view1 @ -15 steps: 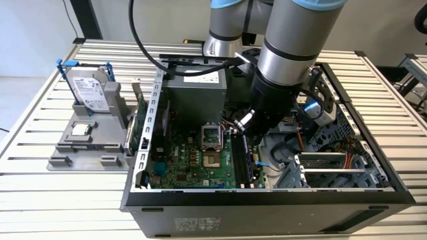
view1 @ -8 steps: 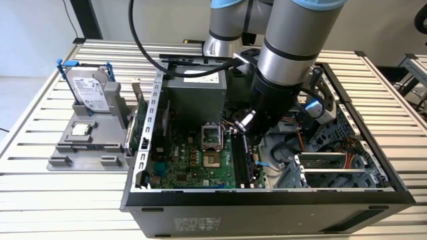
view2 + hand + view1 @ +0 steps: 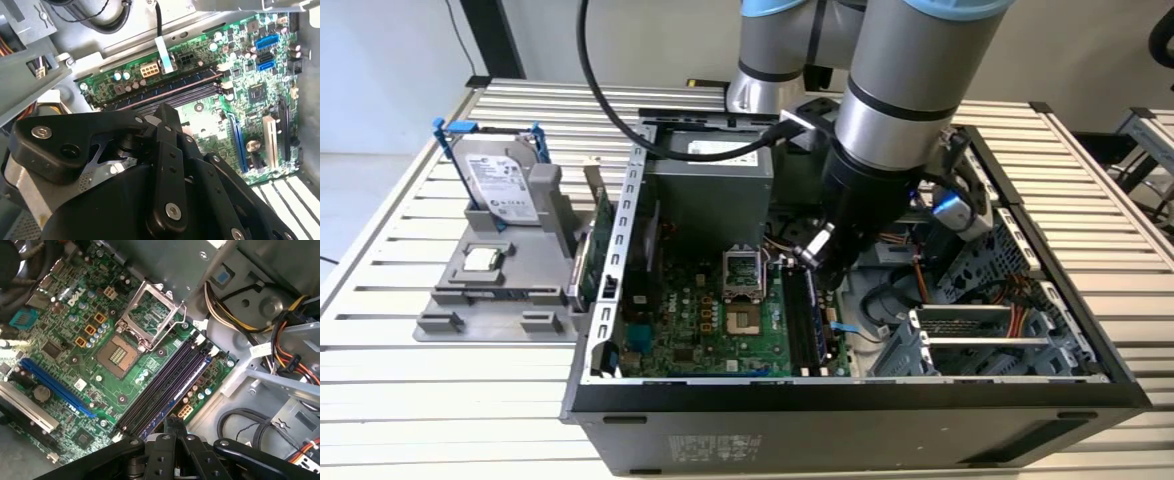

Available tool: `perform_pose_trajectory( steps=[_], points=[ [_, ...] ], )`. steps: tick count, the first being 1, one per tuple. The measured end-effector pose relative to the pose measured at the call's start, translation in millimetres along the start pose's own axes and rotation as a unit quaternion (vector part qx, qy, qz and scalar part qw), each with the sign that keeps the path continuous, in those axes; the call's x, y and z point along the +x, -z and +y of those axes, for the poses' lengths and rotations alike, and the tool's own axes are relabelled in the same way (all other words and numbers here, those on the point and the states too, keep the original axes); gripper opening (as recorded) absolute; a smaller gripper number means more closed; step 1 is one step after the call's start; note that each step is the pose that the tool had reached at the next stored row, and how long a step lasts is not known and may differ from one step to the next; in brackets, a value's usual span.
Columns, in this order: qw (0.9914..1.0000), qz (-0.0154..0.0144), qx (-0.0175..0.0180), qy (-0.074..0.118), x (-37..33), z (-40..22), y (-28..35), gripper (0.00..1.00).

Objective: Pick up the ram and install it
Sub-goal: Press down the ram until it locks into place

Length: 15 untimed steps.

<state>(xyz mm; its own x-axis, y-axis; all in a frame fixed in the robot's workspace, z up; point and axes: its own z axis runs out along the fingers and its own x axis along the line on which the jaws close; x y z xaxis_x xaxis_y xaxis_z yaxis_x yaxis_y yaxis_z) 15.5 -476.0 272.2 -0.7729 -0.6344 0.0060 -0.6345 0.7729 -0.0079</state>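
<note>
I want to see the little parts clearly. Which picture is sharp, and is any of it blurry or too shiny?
In the first wrist view the motherboard is sharp and evenly lit, while the gripper near the lens is dark. In the second wrist view the gripper's black linkage looms large and glossy. In the exterior view the arm shows bright glare.

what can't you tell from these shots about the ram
- Whether the gripper holds the ram: its own black linkage covers it in both wrist views, and the arm covers it in the exterior view.
- Whether the memory slots are filled: dark, seen at a slant.
- What the thin green board outside the case wall is: edge-on.
</note>
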Motion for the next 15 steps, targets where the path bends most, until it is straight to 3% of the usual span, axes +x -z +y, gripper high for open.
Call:
perform_pose_trajectory(
  steps=[3, 6, 11, 15],
  points=[
    [0.99971, -0.0001, 0.0, 0.024, -0.1, 0.1, 0.0, 0.0],
    [0.99887, 0.0003, -0.0003, 0.047, -0.1, 0.2, 0.0, 0.0],
    [0.99656, 0.0008, -0.0008, 0.083, -0.3, 0.3, 0.0, 0.0],
    [0.99381, 0.0007, -0.0006, 0.111, -0.4, 0.3, 0.0, 0.0]
  ],
)
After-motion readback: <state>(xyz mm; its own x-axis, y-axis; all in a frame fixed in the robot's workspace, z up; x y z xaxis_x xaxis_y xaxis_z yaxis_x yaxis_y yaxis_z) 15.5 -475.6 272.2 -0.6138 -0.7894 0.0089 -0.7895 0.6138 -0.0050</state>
